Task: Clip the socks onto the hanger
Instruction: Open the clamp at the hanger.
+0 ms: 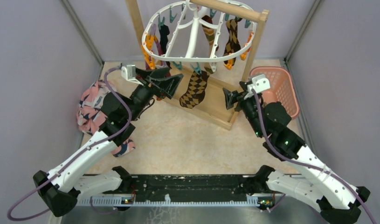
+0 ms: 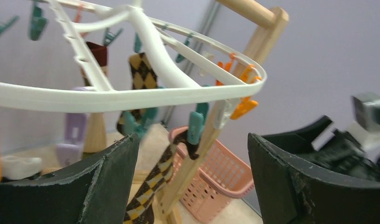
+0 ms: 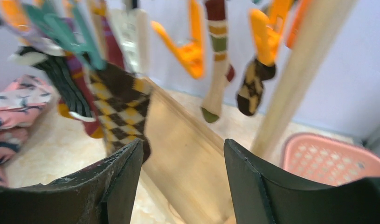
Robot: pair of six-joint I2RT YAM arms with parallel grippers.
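**Both grippers open beside the loaded hanger**

Hanger [image 1: 202, 59]: a white oval frame hung by its hook from the top bar of the wooden rack [image 1: 254, 44], well above the desk [image 1: 178, 140]. Teal and orange clips sit round the rim.

Socks: several are clipped on and dangling.
- A long argyle sock [image 1: 196, 88] hangs from a teal clip [image 2: 196, 127] on the near rim. It reaches lowest, with its toe close to the rack's base board.
- A second argyle sock [image 1: 232, 41] hangs on the right side of the frame.
- A striped sock [image 1: 208, 29] hangs just beside it, toward the centre.
- A black sock [image 1: 164, 37] hangs on the left side.

Left gripper [image 1: 171, 80]: raised below the left end of the frame, just left of the long argyle sock, with its jaws wide apart. The wrist view shows that sock and its clip through the gap, beyond the fingers. Whether a finger touches the sock cannot be told.

Right gripper [image 1: 229, 99]: lower down, to the right of the same sock and near the rack's base, jaws apart and facing the rack. Its wrist view is blurred.

Surroundings: a pink basket [image 1: 283, 84] stands on the desk behind the right arm, by the rack's right post. A pink printed cloth [image 1: 92, 109] lies bundled on the desk beside the left arm.
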